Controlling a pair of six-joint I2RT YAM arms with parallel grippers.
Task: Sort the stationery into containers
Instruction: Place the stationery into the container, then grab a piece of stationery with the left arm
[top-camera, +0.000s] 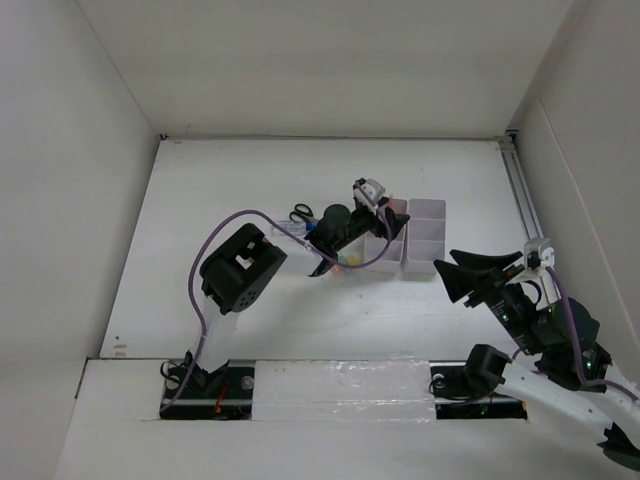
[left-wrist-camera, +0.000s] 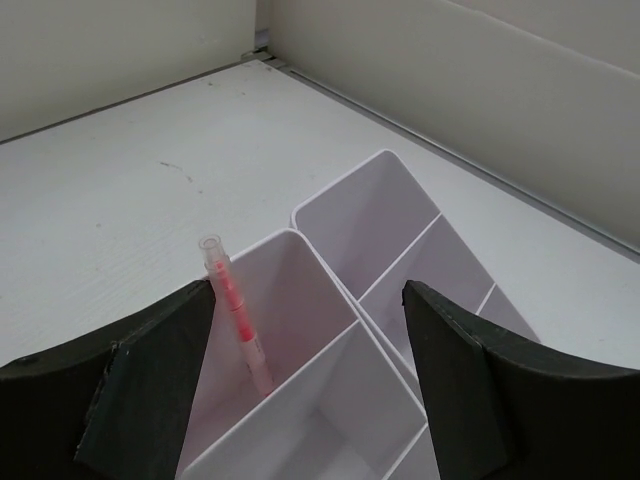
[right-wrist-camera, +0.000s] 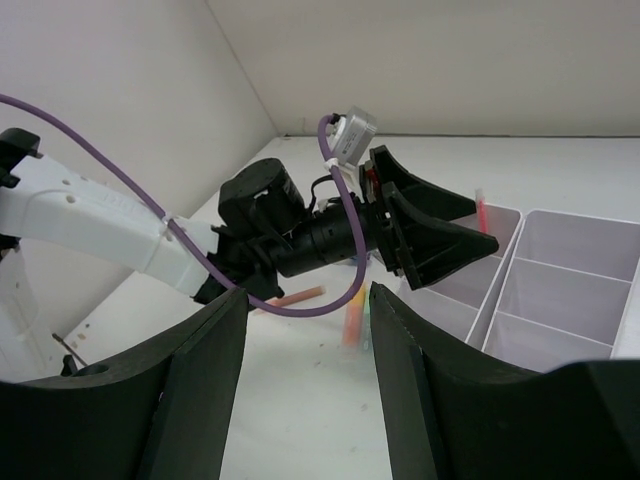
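Note:
The white organiser (top-camera: 427, 204) stands right of the table's middle; it also shows in the left wrist view (left-wrist-camera: 384, 156) and the right wrist view (right-wrist-camera: 572, 216). A thin red pen (left-wrist-camera: 236, 322) stands leaning in one far compartment and shows in the right wrist view (right-wrist-camera: 481, 211). My left gripper (top-camera: 388, 224) hangs open and empty over the organiser, its left finger (left-wrist-camera: 150, 370) close beside the pen. My right gripper (top-camera: 450, 270) is open and empty, near the organiser's right side. Black-handled scissors (top-camera: 300, 213) and orange and yellow highlighters (top-camera: 346, 262) lie left of the organiser.
An orange highlighter (right-wrist-camera: 352, 320) and a brownish-orange pen (right-wrist-camera: 291, 298) lie on the table under the left arm (right-wrist-camera: 300, 240). The purple cable (right-wrist-camera: 340, 290) hangs from the left wrist. White walls close in the table at the back and both sides.

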